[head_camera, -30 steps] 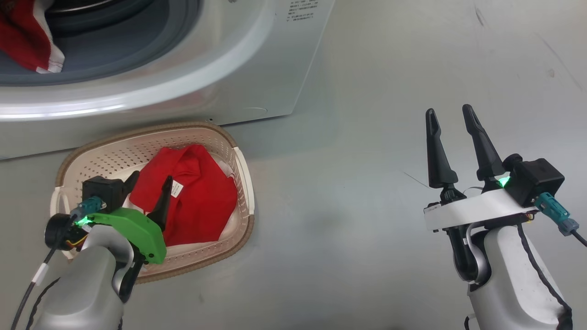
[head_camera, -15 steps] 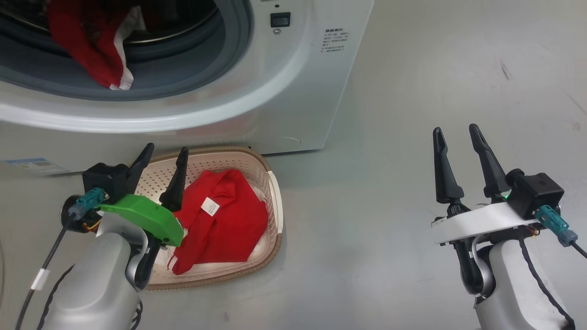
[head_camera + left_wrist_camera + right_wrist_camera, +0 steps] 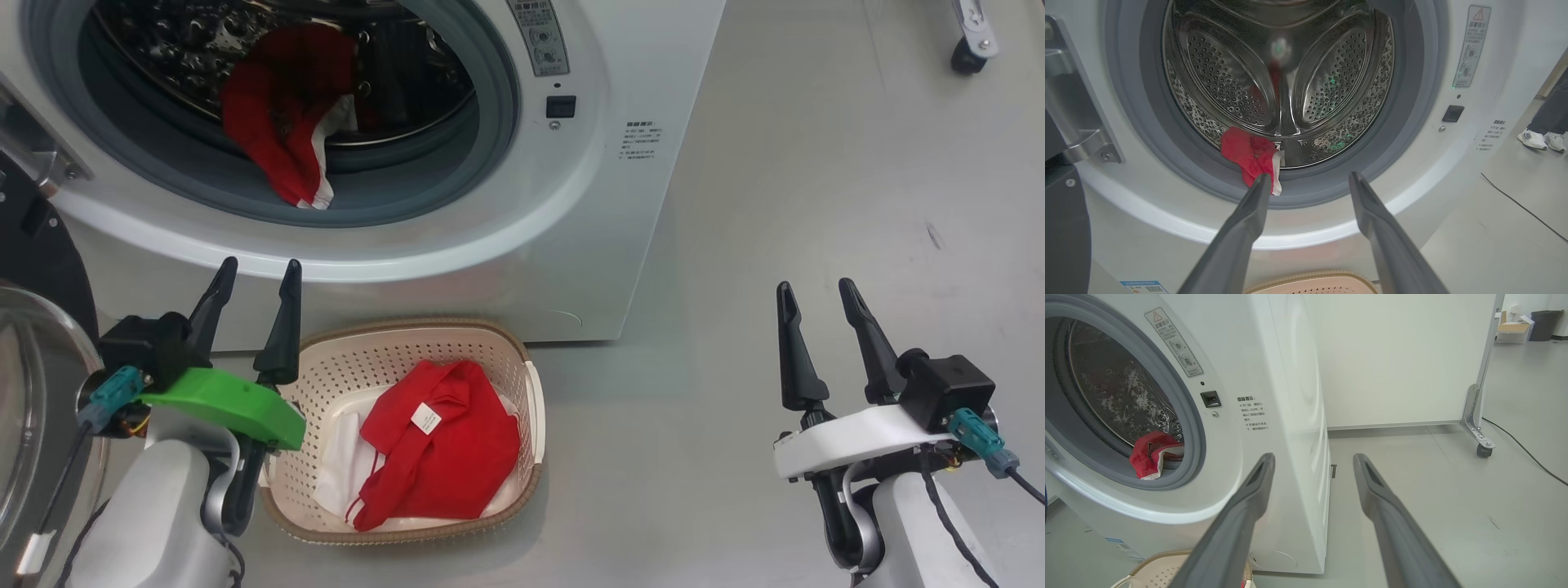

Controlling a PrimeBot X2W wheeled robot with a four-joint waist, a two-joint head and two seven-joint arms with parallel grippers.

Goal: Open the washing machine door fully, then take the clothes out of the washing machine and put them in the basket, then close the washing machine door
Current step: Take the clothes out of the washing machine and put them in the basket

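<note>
Head view: grey floor [image 3: 816,163], washing machine door [image 3: 41,265] swung open, red garment [image 3: 457,457] in basket [image 3: 367,367], left gripper [image 3: 258,263] and right gripper [image 3: 815,284] jaws wide, empty; left wrist: second garment [image 3: 1247,153] on drum lip; right wrist: white partition [image 3: 1404,355] behind; left gripper earlier over basket.

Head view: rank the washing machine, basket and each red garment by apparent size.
1. washing machine
2. basket
3. red garment in the basket
4. red garment in the drum, which is farther off, so its true size is unsure
</note>
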